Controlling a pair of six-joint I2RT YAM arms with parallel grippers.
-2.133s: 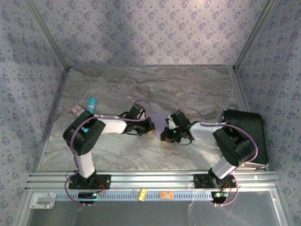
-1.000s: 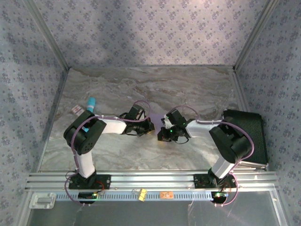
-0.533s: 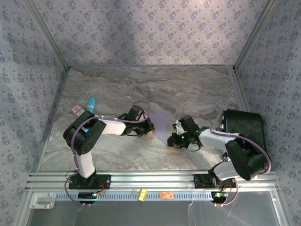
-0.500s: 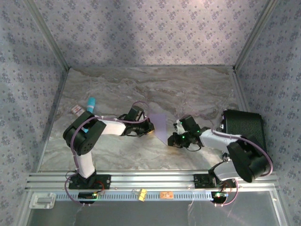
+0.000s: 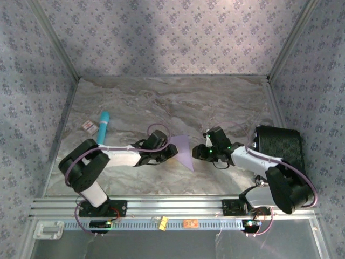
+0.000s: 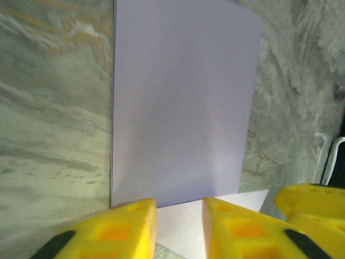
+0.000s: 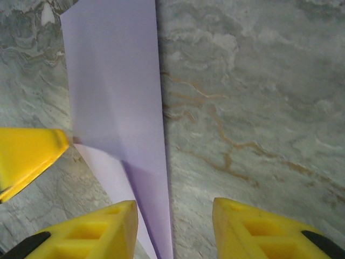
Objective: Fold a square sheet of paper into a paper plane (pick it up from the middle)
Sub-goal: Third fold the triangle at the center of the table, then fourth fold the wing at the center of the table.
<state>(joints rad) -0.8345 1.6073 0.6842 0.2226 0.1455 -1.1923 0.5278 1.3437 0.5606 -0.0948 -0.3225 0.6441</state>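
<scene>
The square sheet of paper lies flat on the marble table, folded into a slim pointed lavender paper plane (image 5: 182, 150) whose tip points toward the near edge. My left gripper (image 5: 170, 150) sits at its left side, open. In the left wrist view the paper plane (image 6: 183, 108) lies just ahead of the left gripper (image 6: 179, 229), and a paler flap reaches between the fingers. My right gripper (image 5: 198, 152) is at the plane's right side, open. In the right wrist view the paper plane (image 7: 116, 91) runs past the left finger of the right gripper (image 7: 175, 232).
A teal tube (image 5: 103, 125) and a small card (image 5: 89, 126) lie at the left of the table. A black case (image 5: 280, 154) stands at the right edge. Aluminium rails (image 5: 172, 208) run along the near side, and patterned walls close in the table.
Both grippers were shut close together at the paper; both have opened and drawn apart, the right one moving right. The folded paper now lies uncovered between them.
</scene>
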